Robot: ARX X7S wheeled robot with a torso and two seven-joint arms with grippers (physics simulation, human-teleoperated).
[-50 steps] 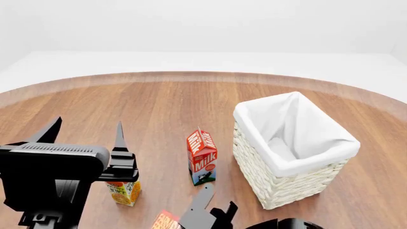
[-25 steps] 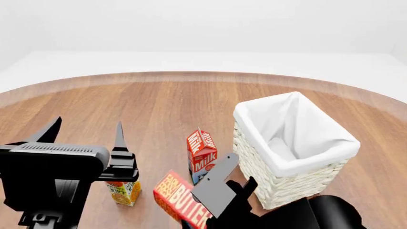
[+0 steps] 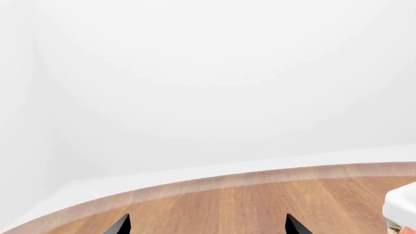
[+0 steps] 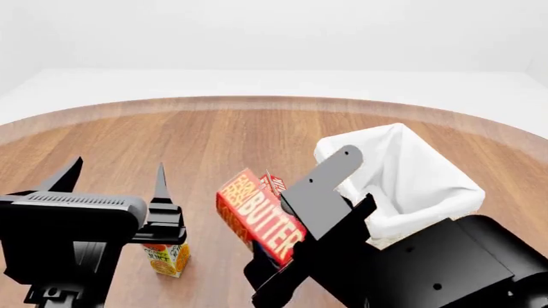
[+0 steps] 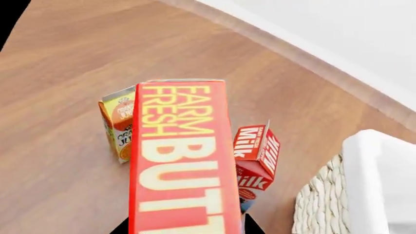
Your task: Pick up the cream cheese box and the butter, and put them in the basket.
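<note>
round wood table (image 4: 214, 135); r gripper (image 4: 296, 234) clamps boxy butter (image 4: 259, 217).

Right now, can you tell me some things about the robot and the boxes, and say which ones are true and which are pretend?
1. The right hand is holding the butter up in the air. True.
2. The butter is already inside the basket. False: it hangs beside the basket, above the table.
3. The left hand is holding the juice carton. False: it is open and empty, and the carton stands on the table.
4. The milk carton stands upright near the basket. True.
5. The table is made of glass. False: it looks like brown wood.
</note>
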